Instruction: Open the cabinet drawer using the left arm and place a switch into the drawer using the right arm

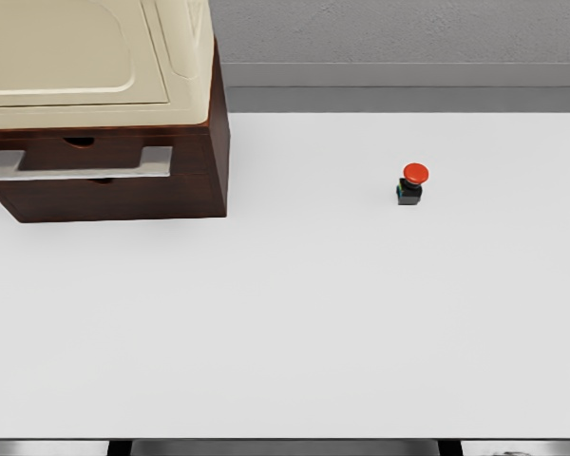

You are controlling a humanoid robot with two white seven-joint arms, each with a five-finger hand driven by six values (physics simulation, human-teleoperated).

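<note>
White table (294, 323), matte and plain, filling most of the head view; far edge straight against a grey band of floor or ledge, then a rough grey wall (399, 28) across the top. Near edge at the bottom, with dark gaps and strips of grey metal frame below it.

At far left, on the table: dark brown cabinet (218, 142), boxy, cut off by the left edge. Cream top with a raised rounded panel. Front face towards the camera, drawer (95, 166) shut, flush with the body. Pale grey bar handle (76, 166) across the front, ends bent back to the wood, small dark notches above and below it.

Right of centre, well apart from the cabinet: switch (411, 185), upright on the bare table, red domed cap over a small black base, a hint of green at the base's side. Nothing touching it.

Neither arm nor hand visible, so grip of either impossible to tell.
</note>
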